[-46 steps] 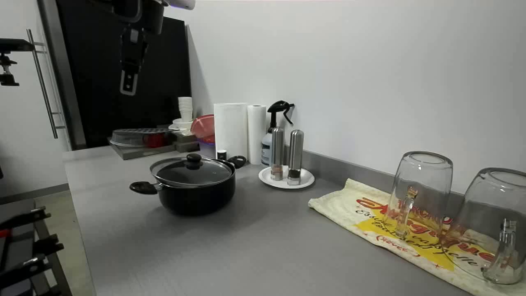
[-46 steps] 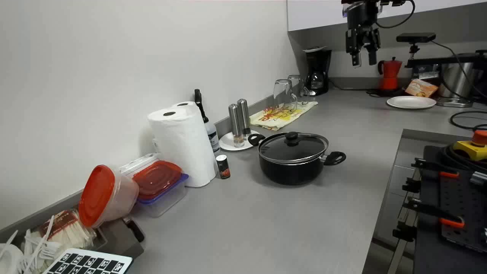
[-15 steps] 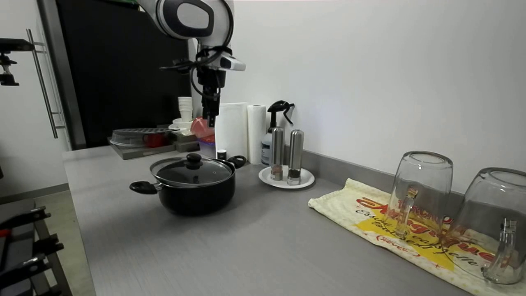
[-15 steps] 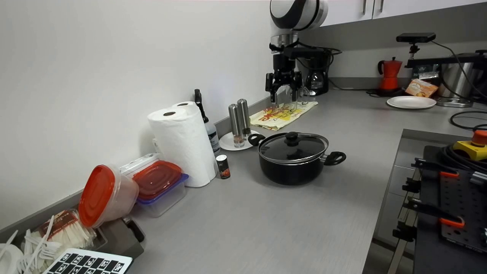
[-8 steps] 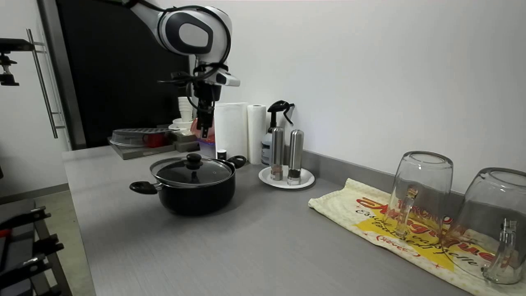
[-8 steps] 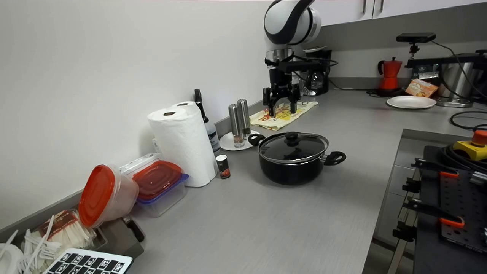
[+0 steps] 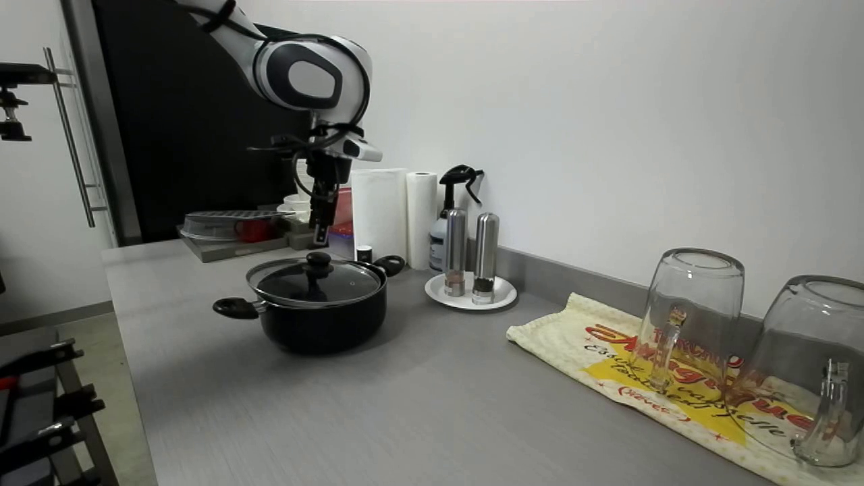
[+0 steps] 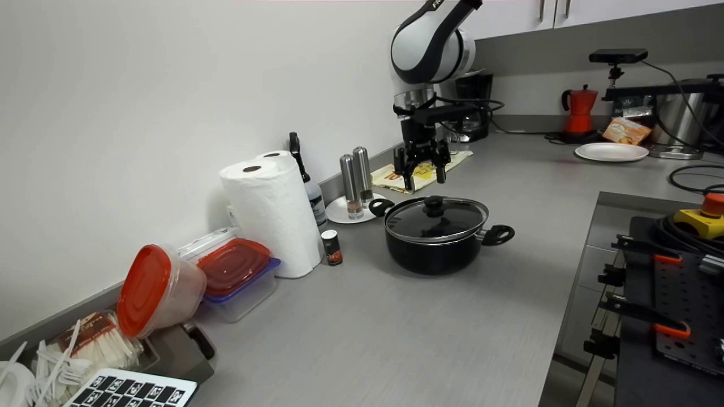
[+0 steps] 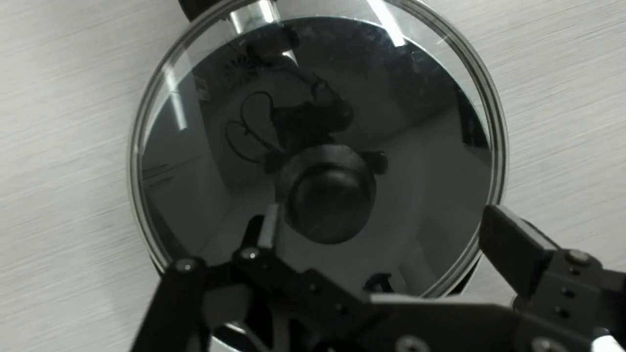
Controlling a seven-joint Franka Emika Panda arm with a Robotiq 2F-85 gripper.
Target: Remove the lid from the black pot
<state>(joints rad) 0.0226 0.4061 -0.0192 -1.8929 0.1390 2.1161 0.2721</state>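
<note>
The round, shallow-domed dark glass lid (image 8: 452, 224) with a metal rim sat on the wide, low black cooking pot (image 8: 432, 257), covering its mouth. The pot stood upright on the grey surface (image 8: 362, 333), with its two short black side handles (image 8: 498, 235) reaching out on opposite sides. A small round black knob (image 9: 332, 203) rose from the middle of the lid.

Above the lid hung the black fingers (image 9: 513, 244) of the white-and-black robot arm (image 7: 310, 74), pointing downward. They were spread wide and had hold of nothing — in both exterior views a gap showed between their tips and the knob. In the wrist view the knob appeared much closer to one finger than to its opposite, and the dark glass mirrored the arm.

Near the pot, a round white plate (image 7: 505, 291) carried two slim steel grinders (image 7: 485, 246), both upright, with a spray bottle with a black trigger head (image 7: 439, 243) behind them. Two white paper-towel rolls (image 8: 271, 220) stood by the wall, and a small dark jar with a white cap (image 8: 332, 250) just beside them. In an exterior view a clear plastic tub with a red lid (image 8: 144, 291) rested tilted. Well apart from the pot, two clear glass mugs (image 7: 688, 317) stood on a cream-and-yellow cloth with red lettering (image 7: 584, 334).
</note>
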